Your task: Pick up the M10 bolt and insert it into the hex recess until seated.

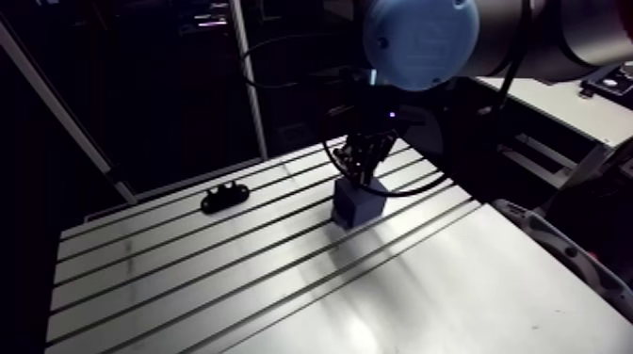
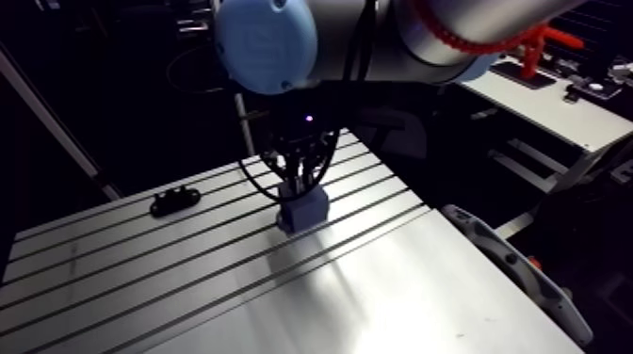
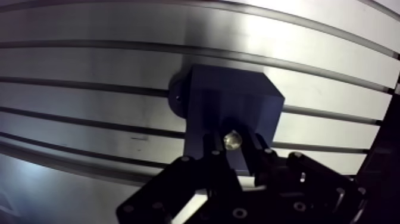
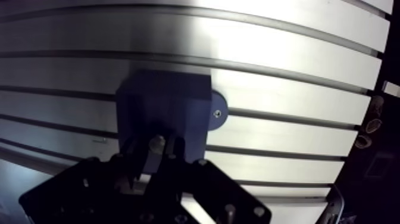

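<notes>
Insertion is in hand: my gripper (image 3: 234,152) grasps the M10 bolt (image 3: 232,139) over the blue block (image 3: 229,101). Next I should lower it straight.

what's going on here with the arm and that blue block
The robot arm's gripper is shut on the M10 bolt, which sits between its two fingers right over the top of a blue block on the slotted table. The bolt looks lined up with the block, but whether it is already seated in it cannot be told. A small black part lies apart on the table.
</notes>
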`<state>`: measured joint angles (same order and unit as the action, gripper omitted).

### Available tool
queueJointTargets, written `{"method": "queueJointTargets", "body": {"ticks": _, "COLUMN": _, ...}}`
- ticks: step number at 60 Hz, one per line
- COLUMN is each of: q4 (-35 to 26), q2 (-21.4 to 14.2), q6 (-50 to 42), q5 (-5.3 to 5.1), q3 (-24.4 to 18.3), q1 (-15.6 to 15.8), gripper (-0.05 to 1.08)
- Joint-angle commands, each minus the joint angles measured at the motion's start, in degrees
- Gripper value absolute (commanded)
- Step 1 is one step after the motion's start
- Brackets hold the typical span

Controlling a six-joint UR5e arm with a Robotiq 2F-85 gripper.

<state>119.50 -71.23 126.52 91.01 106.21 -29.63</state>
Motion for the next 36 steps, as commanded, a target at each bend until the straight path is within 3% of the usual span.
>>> {"method": "queueJointTargets", "body": {"ticks": 1, "q4": 0.00, "q2": 0.00, "q6": 0.01, "q5": 0.00, "q3": 0.00, "q1": 0.00, "gripper": 0.68}}
{"method": "queueJointTargets", "body": {"ticks": 20, "q4": -0.09, "q2": 0.00, "q6": 0.09, "q5": 0.00, "q3": -0.15, "q1": 0.00, "gripper": 0.70}}
{"method": "queueJointTargets", "body": {"ticks": 28, "q4": 0.00, "q2": 0.01, "q6": 0.09, "q5": 0.68, "q3": -0.16, "q1": 0.00, "gripper": 0.71}}
{"method": "queueJointTargets", "body": {"ticks": 36, "q4": 0.00, "q2": 0.09, "q6": 0.18, "q5": 0.70, "q3": -0.16, "q1": 0.00, "gripper": 0.71}}
